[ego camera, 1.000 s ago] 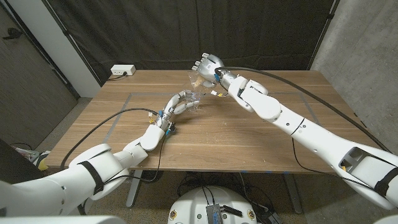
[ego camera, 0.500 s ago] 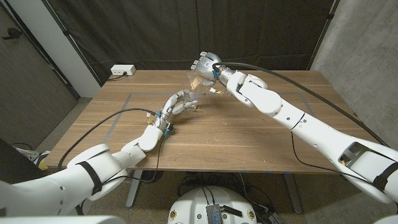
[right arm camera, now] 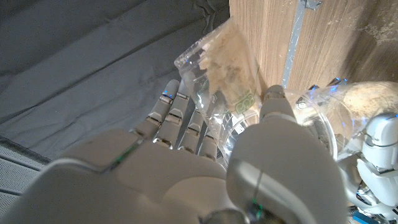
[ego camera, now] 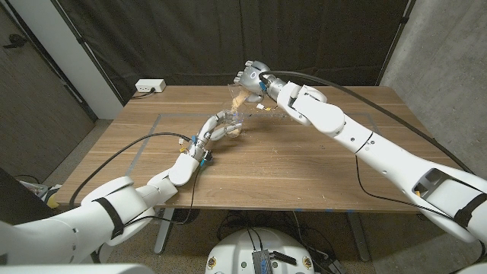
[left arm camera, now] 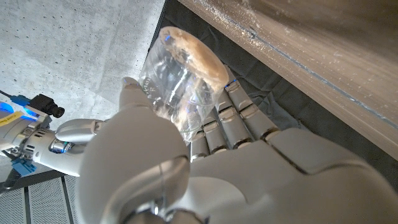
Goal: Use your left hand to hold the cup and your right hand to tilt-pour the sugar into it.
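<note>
Left hand (ego camera: 218,125) grips clear plastic cup (ego camera: 236,122) at mid-table, mouth up, pale sugar already inside. Right hand (ego camera: 251,80) holds second clear plastic cup of sugar just above and slightly behind the cup, long axis tilted, lower end toward the cup mouth; right wrist view puts that end at the cup rim (right arm camera: 323,118). Judgement: pour is underway, and more tilt should empty it

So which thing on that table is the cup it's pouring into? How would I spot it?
Start at the wooden table and follow the robot's left arm to its left hand near the table's middle. The clear plastic cup sits in its fingers, pale sugar inside. Unlike the other clear plastic cup tilted above it in the right hand, it stands upright.
</note>
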You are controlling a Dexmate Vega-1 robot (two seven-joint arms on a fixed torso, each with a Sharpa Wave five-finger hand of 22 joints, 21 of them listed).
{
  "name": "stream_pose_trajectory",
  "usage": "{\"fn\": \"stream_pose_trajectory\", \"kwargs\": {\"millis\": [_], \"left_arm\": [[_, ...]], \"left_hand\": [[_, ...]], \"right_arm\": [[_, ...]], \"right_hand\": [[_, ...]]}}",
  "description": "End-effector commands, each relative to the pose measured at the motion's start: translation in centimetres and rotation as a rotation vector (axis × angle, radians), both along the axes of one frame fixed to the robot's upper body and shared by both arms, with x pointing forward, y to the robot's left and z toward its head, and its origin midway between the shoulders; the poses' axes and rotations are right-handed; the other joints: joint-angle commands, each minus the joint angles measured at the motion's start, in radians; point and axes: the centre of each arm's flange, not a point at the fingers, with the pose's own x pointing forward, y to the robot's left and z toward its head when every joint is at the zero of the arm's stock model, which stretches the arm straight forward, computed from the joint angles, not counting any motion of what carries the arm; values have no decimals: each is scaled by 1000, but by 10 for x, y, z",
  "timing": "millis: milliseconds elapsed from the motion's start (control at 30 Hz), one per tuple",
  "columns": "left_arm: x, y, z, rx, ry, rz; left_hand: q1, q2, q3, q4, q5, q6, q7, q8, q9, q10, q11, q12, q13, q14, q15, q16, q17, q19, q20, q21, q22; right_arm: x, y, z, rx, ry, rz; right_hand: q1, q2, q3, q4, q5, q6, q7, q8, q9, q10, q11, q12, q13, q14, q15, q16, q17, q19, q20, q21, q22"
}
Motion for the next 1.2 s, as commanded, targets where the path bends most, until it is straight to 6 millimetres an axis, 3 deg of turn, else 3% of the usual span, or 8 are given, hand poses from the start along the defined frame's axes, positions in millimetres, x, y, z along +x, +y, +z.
{"fn": "stream_pose_trajectory", "kwargs": {"millis": [33, 1200], "left_arm": [[6, 2, -5, -1, 35, 24], [15, 4, 6, -3, 50, 58]], "left_hand": [[7, 4, 2, -2, -1, -1, 1, 6, 3, -1, -3, -2, 1, -1, -94, -3, 5, -5, -106, 6, 3], [8, 19, 3, 3, -4, -8, 0, 13, 9, -2, -1, -1, 7, -2, -93, -15, 12, -17, -101, 14, 3]], "right_arm": [[2, -2, 2, -24, -10, -16], [6, -9, 6, -30, -29, -32]], "right_hand": [[1, 4, 0, 3, 8, 58, -44, 5, 3, 9, -2, 0, 4, 7, -184, -1, 1, 1, -14, 7, 4], [3, 4, 6, 0, 11, 79, -44, 4, 6, 20, -9, -4, 15, 9, -185, -9, 9, -10, -10, 8, 4]]}}
